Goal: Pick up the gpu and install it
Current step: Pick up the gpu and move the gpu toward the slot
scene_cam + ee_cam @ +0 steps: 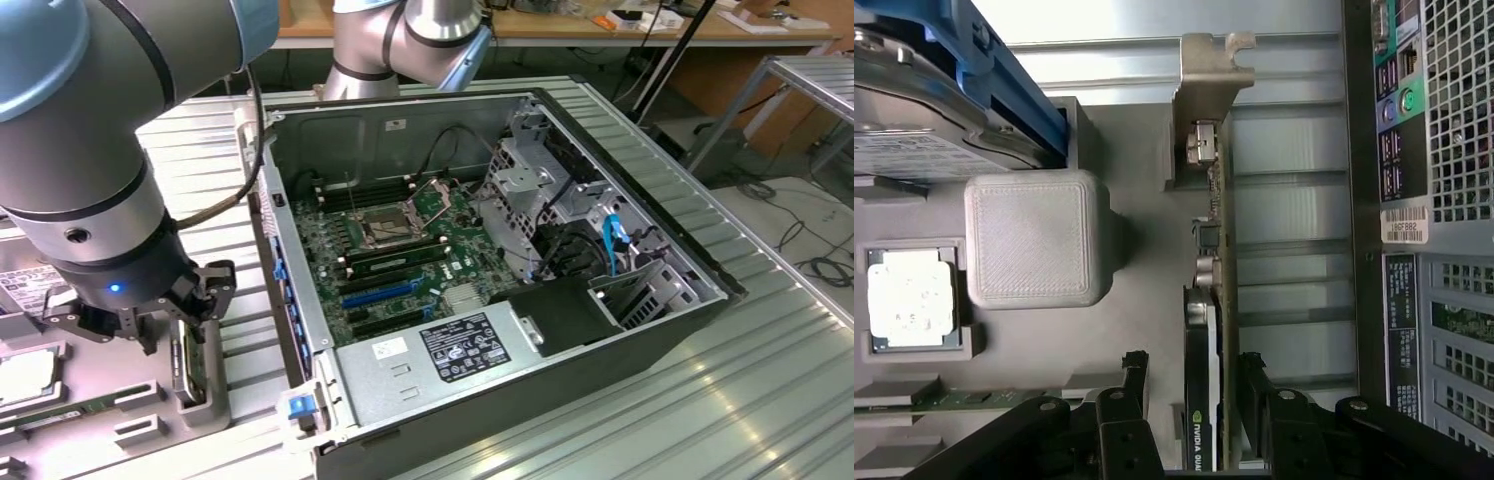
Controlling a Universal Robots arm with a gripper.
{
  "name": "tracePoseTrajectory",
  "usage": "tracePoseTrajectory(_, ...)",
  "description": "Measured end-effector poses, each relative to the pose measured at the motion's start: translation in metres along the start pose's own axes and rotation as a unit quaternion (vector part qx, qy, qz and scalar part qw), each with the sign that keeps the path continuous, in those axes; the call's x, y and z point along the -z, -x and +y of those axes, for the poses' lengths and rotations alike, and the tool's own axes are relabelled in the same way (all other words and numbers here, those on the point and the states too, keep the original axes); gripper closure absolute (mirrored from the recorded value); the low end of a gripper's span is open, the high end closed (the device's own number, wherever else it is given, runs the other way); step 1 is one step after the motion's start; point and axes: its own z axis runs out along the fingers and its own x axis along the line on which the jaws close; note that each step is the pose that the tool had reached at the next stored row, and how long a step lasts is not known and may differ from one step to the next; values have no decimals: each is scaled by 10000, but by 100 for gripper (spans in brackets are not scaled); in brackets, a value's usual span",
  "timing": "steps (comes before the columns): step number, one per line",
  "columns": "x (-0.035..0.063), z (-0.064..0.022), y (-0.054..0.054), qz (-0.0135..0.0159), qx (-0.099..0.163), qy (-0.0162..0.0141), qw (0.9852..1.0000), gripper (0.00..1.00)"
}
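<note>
Wrist view is showing the gripper [1192, 375] spread wide, its 2 fingers [1137, 375] straddling the gpu [1211, 250] without clamping it; the card is standing on edge in a slot of the grey tray [1134, 140], beside the open computer case [534, 250]. I am thinking the squeeze should be landing evenly on both flat faces, then lifting straight up so nothing is binding.

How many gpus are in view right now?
1. The gpu stands on edge in the grey tray beside the computer case, between the open jaws of the gripper. Others may be hidden behind the arm.
</note>
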Motion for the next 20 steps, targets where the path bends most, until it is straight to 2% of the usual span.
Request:
tracePoseTrajectory(9,-28,-4,13,0,0,0,10000,52)
tracePoseTrajectory(10,-28,-4,14,0,0,0,10000,54)
tracePoseTrajectory(13,-28,-4,13,0,0,0,10000,72)
tracePoseTrajectory(20,-28,-3,44,2,0,-1,10000,73)
